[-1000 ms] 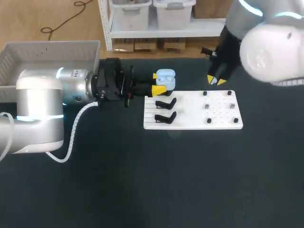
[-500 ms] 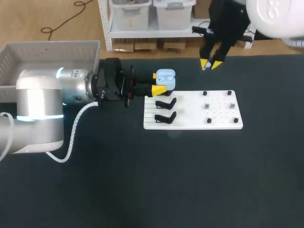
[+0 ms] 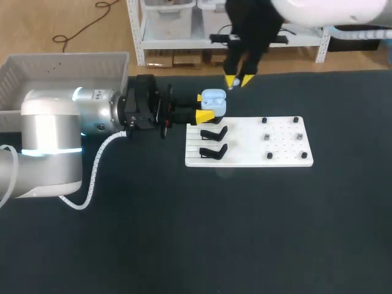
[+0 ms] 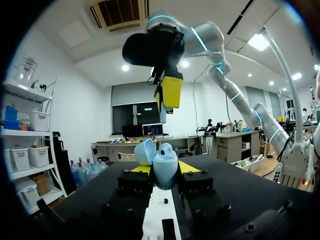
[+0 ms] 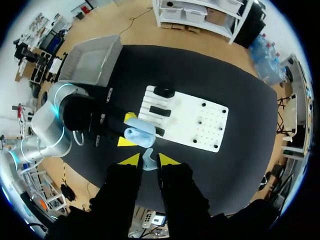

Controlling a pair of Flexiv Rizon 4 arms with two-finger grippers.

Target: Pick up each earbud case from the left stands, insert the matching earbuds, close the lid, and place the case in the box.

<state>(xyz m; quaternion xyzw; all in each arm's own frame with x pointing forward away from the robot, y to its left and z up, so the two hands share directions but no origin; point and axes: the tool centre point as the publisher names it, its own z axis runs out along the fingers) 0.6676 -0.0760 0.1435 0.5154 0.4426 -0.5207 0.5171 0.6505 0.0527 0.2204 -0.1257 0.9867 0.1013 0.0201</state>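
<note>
Standing lid-open in left fingers [image 3: 204,116]: pale-blue earbud case [image 3: 214,101] | right fingers [image 5: 131,159]: earbud [image 5: 147,161]

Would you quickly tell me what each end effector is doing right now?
Left end effector: closed on the earbud case.
Right end effector: closed on an earbud.

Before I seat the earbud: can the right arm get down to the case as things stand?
Probably yes. The case is open, held from the sides by the left gripper, so its top is uncovered. The right gripper, shut on an earbud, hangs above it with nothing between.
</note>
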